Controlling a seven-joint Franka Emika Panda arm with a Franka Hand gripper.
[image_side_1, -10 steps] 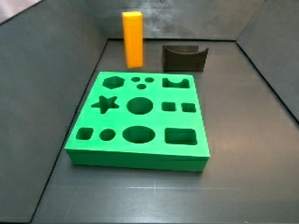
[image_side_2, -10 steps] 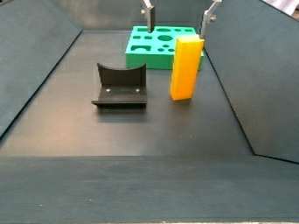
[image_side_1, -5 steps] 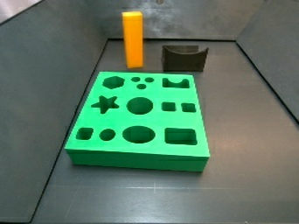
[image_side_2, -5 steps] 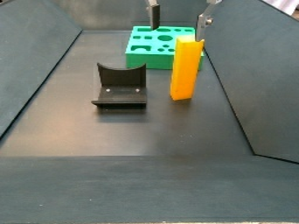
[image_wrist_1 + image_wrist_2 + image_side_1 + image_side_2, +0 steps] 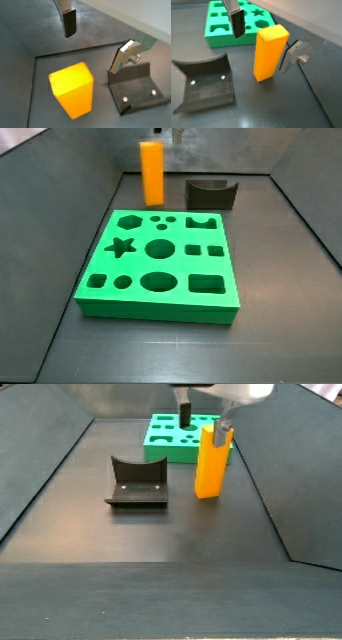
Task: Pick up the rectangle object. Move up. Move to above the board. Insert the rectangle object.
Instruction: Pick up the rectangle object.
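Dark floor: rectangle object [image 5: 270,52] upright (untouched) below fingers of wide-open gripper [image 5: 263,42].

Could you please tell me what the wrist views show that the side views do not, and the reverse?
Only the wrist views give a close view of the gripper open, its fingers above the standing orange block without touching. Only a side view shows the green board's full hole layout. Both show the block upright on the floor beside the dark fixture.
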